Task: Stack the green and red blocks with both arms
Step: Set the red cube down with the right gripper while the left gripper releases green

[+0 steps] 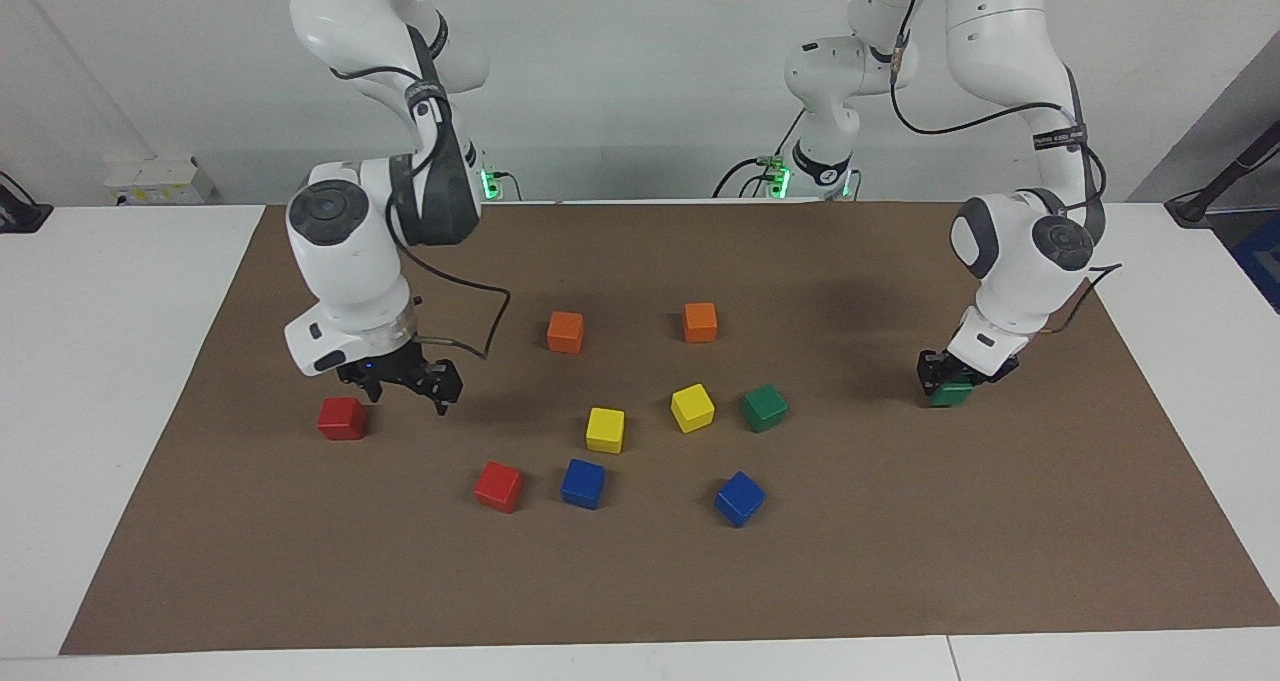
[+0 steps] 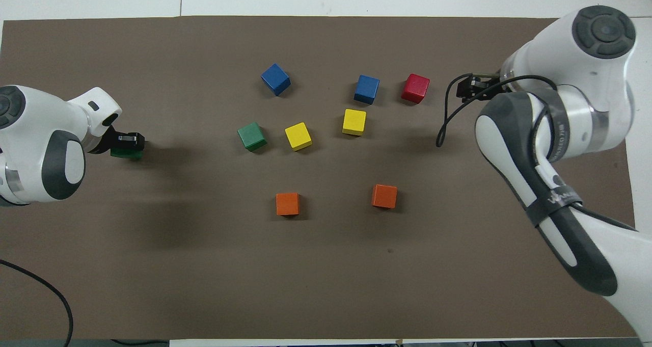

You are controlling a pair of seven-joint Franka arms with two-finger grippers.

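My left gripper (image 1: pixel 950 379) is shut on a dark green block (image 1: pixel 953 394), low at the brown mat toward the left arm's end; both also show in the overhead view, the gripper (image 2: pixel 128 142) over the block (image 2: pixel 125 153). A second green block (image 1: pixel 764 407) (image 2: pixel 251 136) sits beside a yellow one mid-table. My right gripper (image 1: pixel 408 389) is open and empty well above the mat, beside a red block (image 1: pixel 342 418) that my right arm hides in the overhead view. The gripper shows there (image 2: pixel 469 87). A second red block (image 1: pixel 498 486) (image 2: pixel 415 88) lies next to a blue one.
Two orange blocks (image 1: pixel 565 331) (image 1: pixel 700 322) lie nearer the robots. Two yellow blocks (image 1: pixel 605 429) (image 1: pixel 692 407) and two blue blocks (image 1: pixel 583 483) (image 1: pixel 739 498) lie mid-table. The brown mat (image 1: pixel 1000 561) covers a white table.
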